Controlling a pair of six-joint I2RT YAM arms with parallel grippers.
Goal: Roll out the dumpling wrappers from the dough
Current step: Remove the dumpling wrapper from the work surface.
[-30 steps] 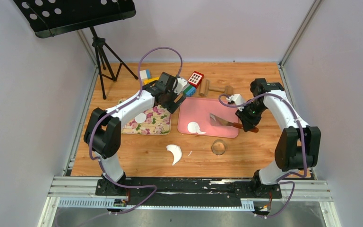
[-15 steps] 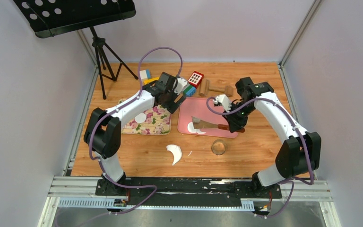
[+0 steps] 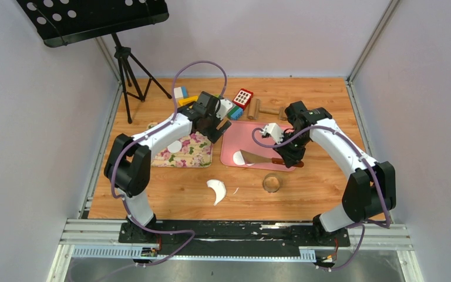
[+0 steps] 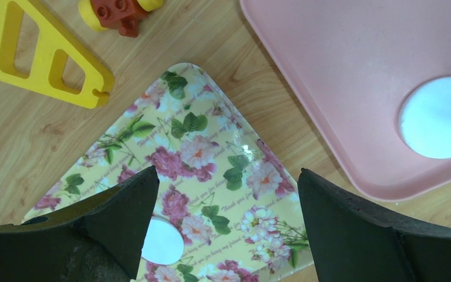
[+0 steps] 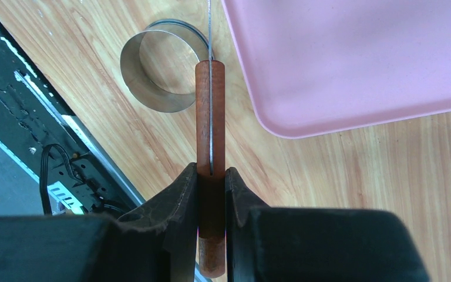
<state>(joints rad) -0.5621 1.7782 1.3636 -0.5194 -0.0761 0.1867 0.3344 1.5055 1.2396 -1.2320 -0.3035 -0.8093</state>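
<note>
One dumpling wrapper lies flat on the pink tray, with the scraper blade at its edge. I cannot tell if the blade is under it. A second wrapper sits on the floral tray. A crescent of dough lies on the tabletop, near the metal ring. My right end effector is clamped on the scraper's wooden handle — the left end effector hangs wide open over the floral tray.

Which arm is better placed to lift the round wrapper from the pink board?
Right: the right end effector grips the spatula, blade at the wrapper. The left end effector is open above the floral tray.
</note>
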